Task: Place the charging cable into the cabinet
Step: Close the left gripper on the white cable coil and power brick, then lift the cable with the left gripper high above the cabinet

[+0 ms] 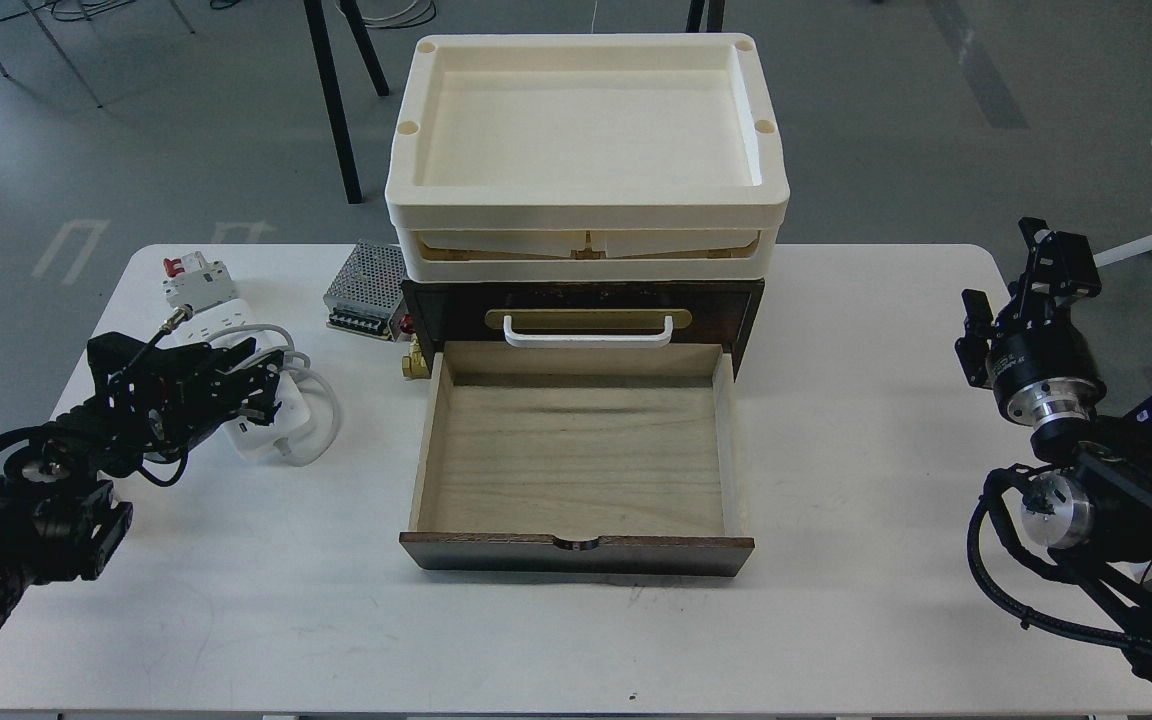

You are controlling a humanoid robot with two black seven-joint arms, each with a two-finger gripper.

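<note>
The charging cable point(219, 321) is a white power strip lying at the table's left, with its thick white cord point(324, 412) looped on its right side. My left gripper point(254, 383) is down over the middle of the strip. Its dark fingers stand apart on either side of the strip, with white showing between them. The cabinet point(748, 300) stands at the middle back. Its light wood drawer point(576, 450) is pulled out and empty. My right gripper point(1048, 256) is raised at the far right, away from everything, and its fingers are wide open.
A white circuit breaker with a red switch point(194, 277) and a perforated metal power supply box point(366, 290) lie behind the strip. A small brass fitting point(416, 362) sits at the cabinet's left foot. Cream trays point(586, 205) are stacked on the cabinet.
</note>
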